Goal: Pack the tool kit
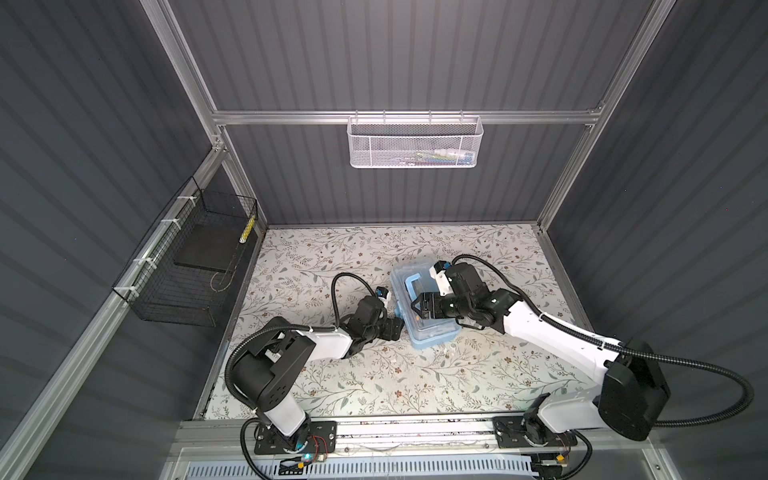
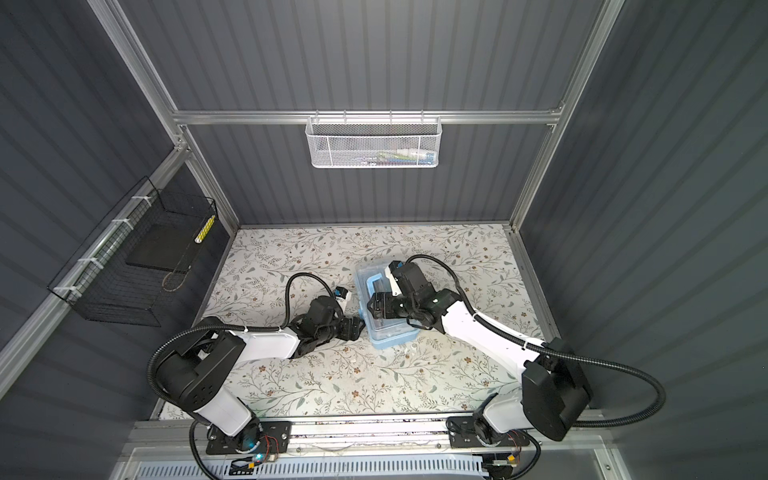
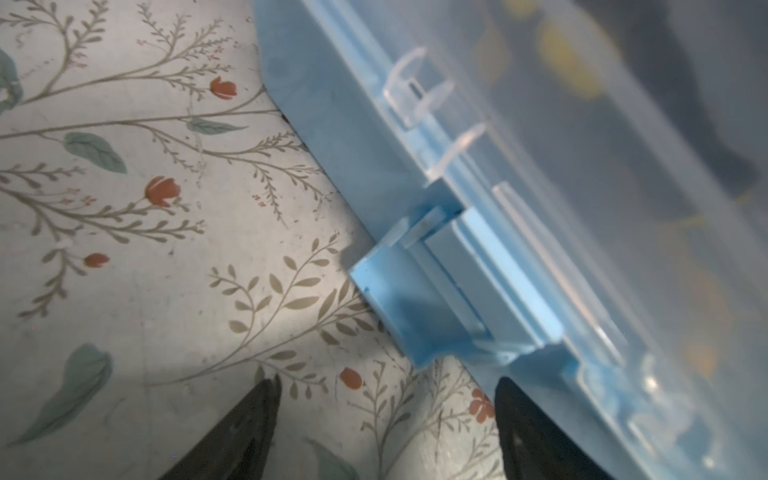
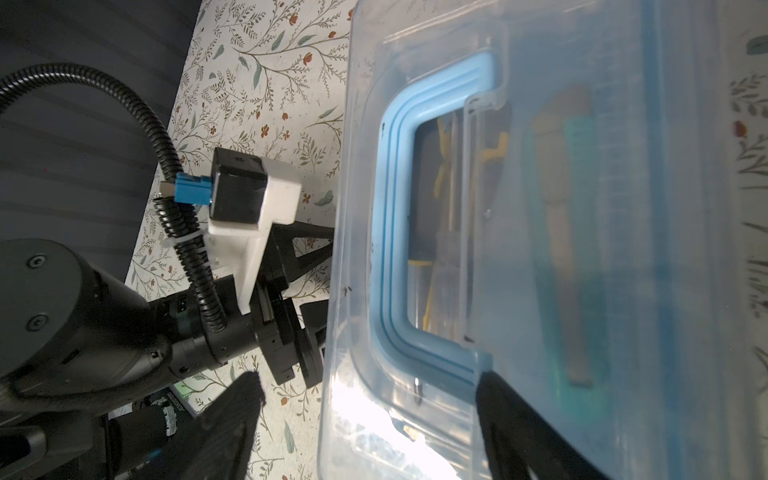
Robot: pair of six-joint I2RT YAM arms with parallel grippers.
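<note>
The tool kit (image 1: 428, 332) is a light-blue box with a clear lid, lying on the floral table in both top views (image 2: 390, 332). Its blue handle (image 4: 390, 232) lies flat on the lid, and slim tools with yellow and teal (image 4: 582, 249) grips show through it. My left gripper (image 1: 397, 325) is open at the box's left side, low over the table, facing a blue latch (image 3: 415, 299) that sticks out. My right gripper (image 4: 368, 380) is open above the lid's left edge. One of its fingers is over the lid, the other over the table.
A white mesh basket (image 1: 413, 143) with a few items hangs on the back rail. A black wire basket (image 1: 187, 266) holding a dark slab is fixed to the left wall. Aluminium frame posts and grey walls enclose the floral table (image 1: 332, 374).
</note>
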